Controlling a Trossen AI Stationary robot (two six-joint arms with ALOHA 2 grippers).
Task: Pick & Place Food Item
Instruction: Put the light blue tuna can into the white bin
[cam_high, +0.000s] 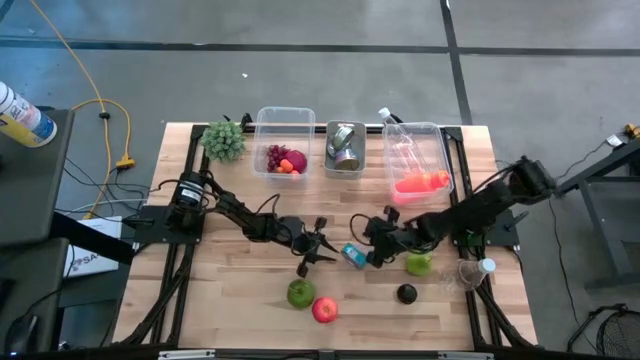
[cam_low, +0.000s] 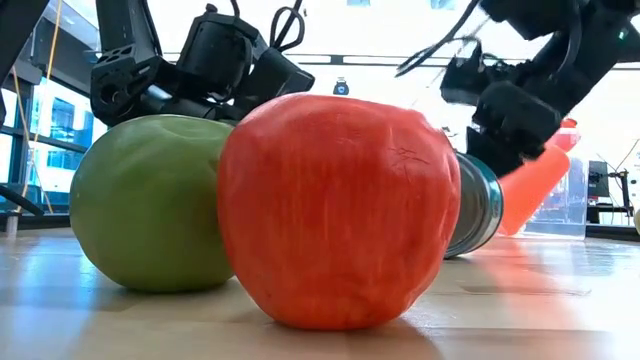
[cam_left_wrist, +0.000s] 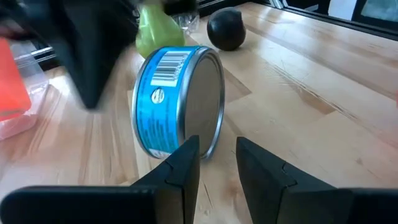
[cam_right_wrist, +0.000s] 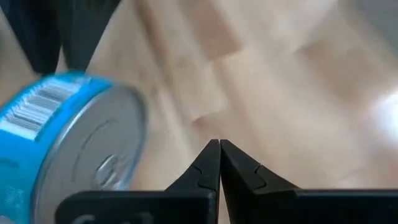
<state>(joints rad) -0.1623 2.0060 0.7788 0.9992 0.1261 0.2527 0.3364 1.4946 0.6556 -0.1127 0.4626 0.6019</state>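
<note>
A blue-labelled tin can (cam_left_wrist: 177, 102) lies on its side on the wooden table (cam_high: 240, 290), near the middle, seen too in the high view (cam_high: 353, 255). My left gripper (cam_left_wrist: 217, 144) sits low on the can's left (cam_high: 318, 245), narrowly open and pointing at its flat end, with nothing between the fingers. My right gripper (cam_right_wrist: 219, 144) is shut and hangs above the table just right of the can (cam_high: 378, 248), clear of it. A green apple (cam_high: 300, 293) and a red apple (cam_high: 325, 310) rest near the front edge. My left gripper's one fingertip (cam_left_wrist: 188, 146) stands right at the lower rim of the can's flat end (cam_left_wrist: 208, 146). I cannot tell whether it touches. Nothing is pinched.
A green pear (cam_high: 418, 263), a dark round fruit (cam_high: 406, 293) and a clear bottle (cam_high: 475, 270) lie right of the can. Two clear bins and, between them, a grey one stand at the back: fruit (cam_high: 282, 160), cans (cam_high: 345, 148), a bottle and an orange item (cam_high: 418, 170). A green plant (cam_high: 224, 140) stands far left.
</note>
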